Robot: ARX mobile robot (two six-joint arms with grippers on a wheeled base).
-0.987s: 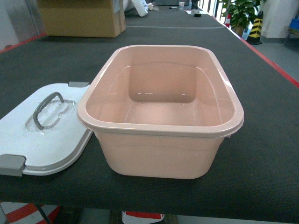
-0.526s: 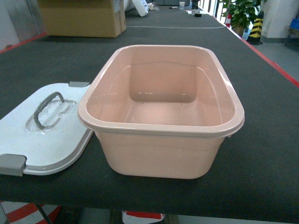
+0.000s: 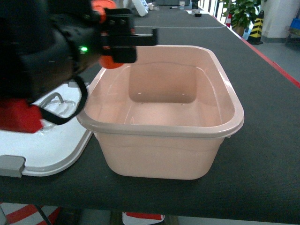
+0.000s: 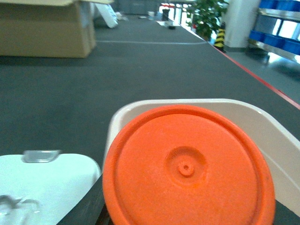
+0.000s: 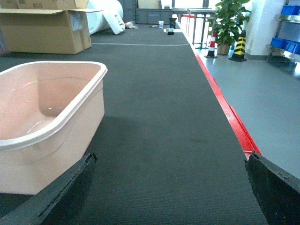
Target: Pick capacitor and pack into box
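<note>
Left gripper [image 3: 123,47] clamping orange capacitor [image 4: 187,168] above box [image 3: 161,129] left rim.

Pale pink box [image 3: 187,140], white lid [image 3: 56,150] (grey latch), orange capacitor [image 4: 187,168], dark grey table [image 5: 159,117].

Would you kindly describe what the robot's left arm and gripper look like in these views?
The left arm is bulky and black, with a small lit green light, orange accents near the gripper, a red section lower down, and a black cable looping beneath. The gripper is black and blocky.
</note>
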